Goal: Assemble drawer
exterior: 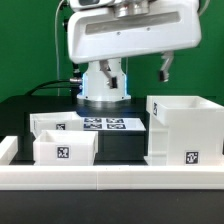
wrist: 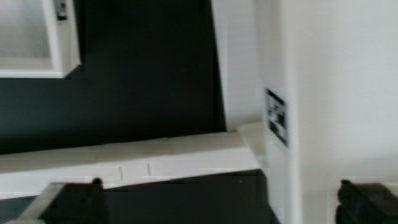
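Note:
The large white case [exterior: 186, 128] stands on the exterior view's right, open at the top, with a tag low on its front. Two small open-topped boxes sit on the left, one in front [exterior: 65, 150] and one behind it [exterior: 50, 124]. My gripper [exterior: 165, 69] hangs just to the left of the case, touching nothing. In the wrist view the gripper [wrist: 222, 200] is open and empty, its dark fingertips [wrist: 79, 197] wide apart. The case wall [wrist: 329, 90] with its tag lies on the right, and part of a small box [wrist: 36, 40] shows at the corner.
The marker board [exterior: 105, 125] lies flat on the black table between the boxes and the robot base. The low white border rail [exterior: 110, 178] runs along the table's front. A white bar [wrist: 143, 160] crosses the wrist view beside the case.

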